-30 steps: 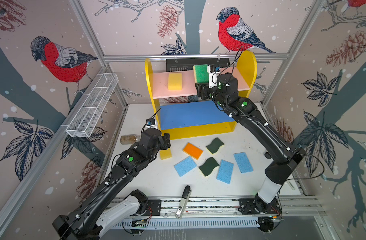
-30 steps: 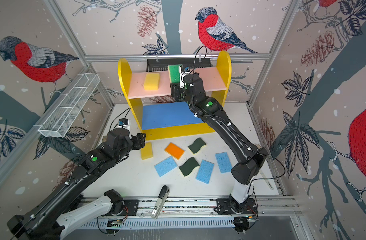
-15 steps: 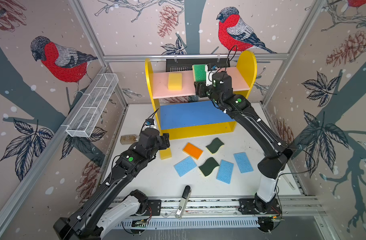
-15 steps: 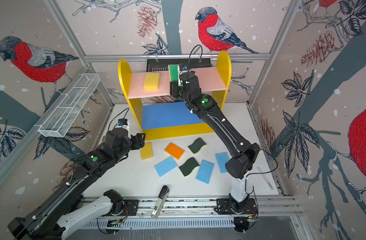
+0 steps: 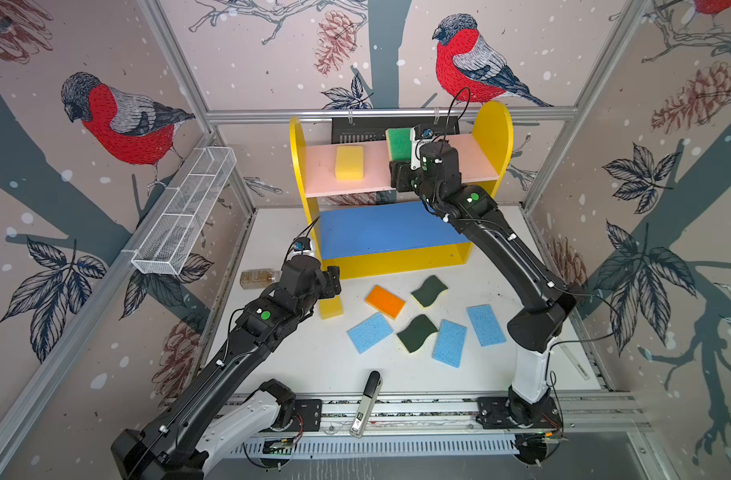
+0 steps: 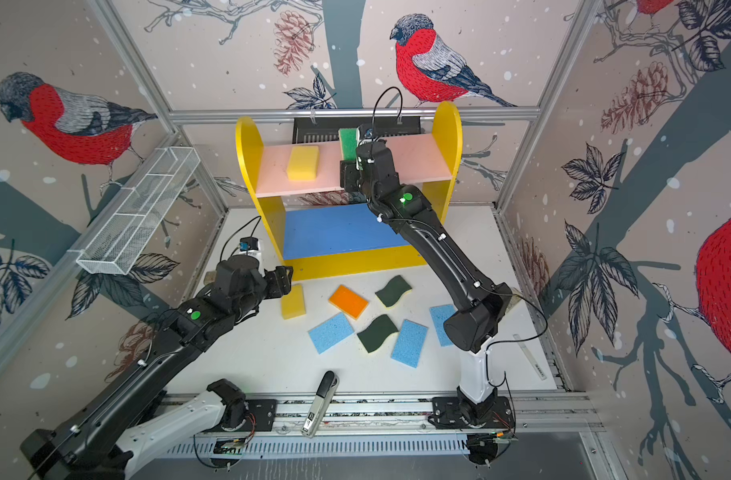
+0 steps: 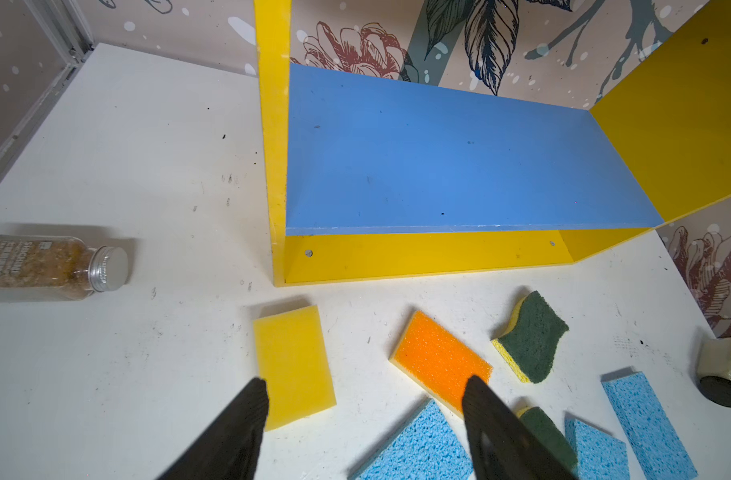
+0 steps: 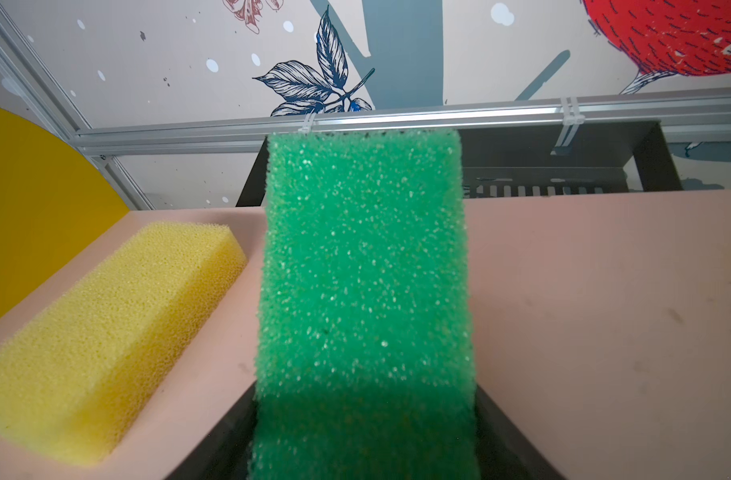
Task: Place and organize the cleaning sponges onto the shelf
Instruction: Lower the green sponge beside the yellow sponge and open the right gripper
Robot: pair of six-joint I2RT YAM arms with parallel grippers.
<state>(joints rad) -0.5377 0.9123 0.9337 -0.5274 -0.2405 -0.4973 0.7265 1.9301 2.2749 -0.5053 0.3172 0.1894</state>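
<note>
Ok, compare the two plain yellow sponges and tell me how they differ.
The shelved yellow sponge lies on the pink upper board; the loose yellow sponge lies on the table. The shelved one sits beside the green sponge the right gripper holds; the loose one is by the open left gripper. Both are plain yellow blocks lying flat.

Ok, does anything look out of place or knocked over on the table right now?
Yes: the brownish bottle lies on its side left of the shelf, and a small jar near the table's right edge looks tipped over too. A black-and-white tool sits at the front edge.
</note>
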